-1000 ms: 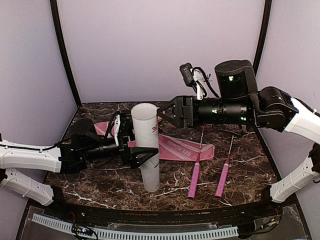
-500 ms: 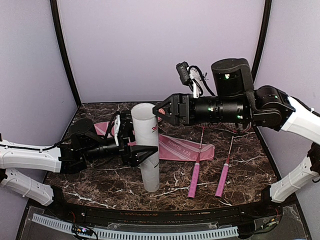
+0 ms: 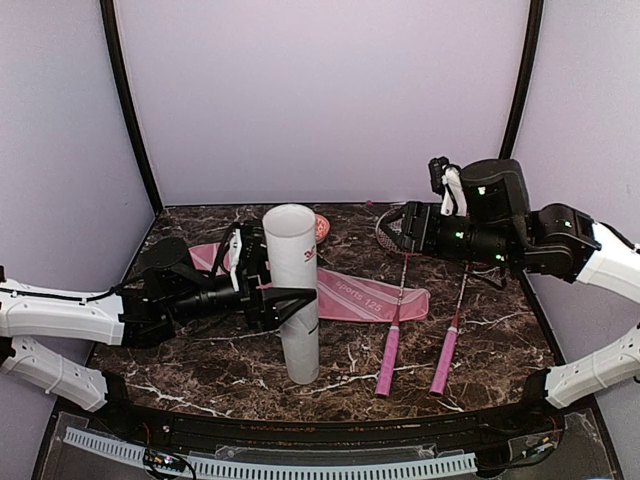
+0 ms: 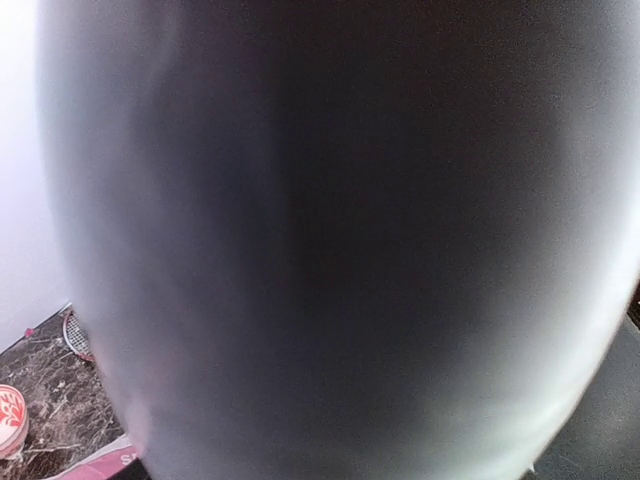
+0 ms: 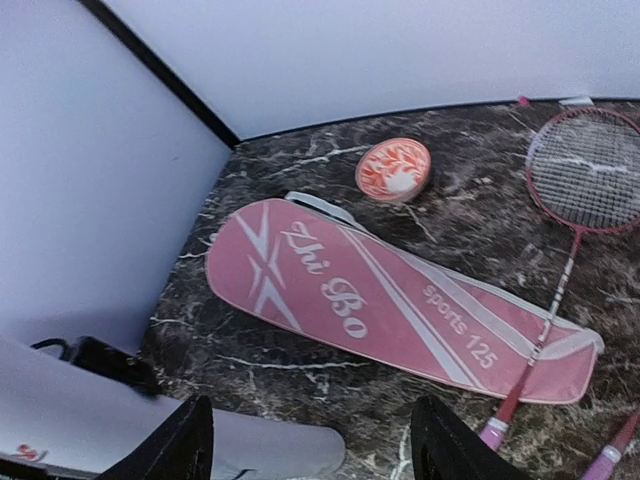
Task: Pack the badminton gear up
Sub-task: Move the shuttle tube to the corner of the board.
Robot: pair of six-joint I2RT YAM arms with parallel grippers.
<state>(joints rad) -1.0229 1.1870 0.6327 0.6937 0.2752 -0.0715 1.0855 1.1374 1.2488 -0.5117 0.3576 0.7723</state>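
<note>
A long white tube (image 3: 292,290) stands upright on the marble table (image 3: 200,355). My left gripper (image 3: 288,300) reaches in from the left at mid-height and is still closing on it; the near finger (image 3: 300,295) crosses its front. The tube (image 4: 320,240) fills the left wrist view. My right gripper (image 3: 388,230) hangs open and empty above the back right, with both black fingertips (image 5: 195,440) low in its wrist view. The pink "Zhi Bo" cover (image 3: 370,298) (image 5: 380,300) lies flat behind the tube. Two red rackets with pink handles (image 3: 388,352) (image 3: 445,352) lie to the right.
A small red-and-white patterned bowl (image 3: 320,226) (image 5: 394,168) sits at the back, behind the tube. One racket head (image 5: 590,165) lies near the back wall. Purple walls close in the table on three sides.
My right arm has pulled back to the right and dropped lower, away from above the tube's mouth. The left jaws are narrowing onto the tube, which stays upright in place.
</note>
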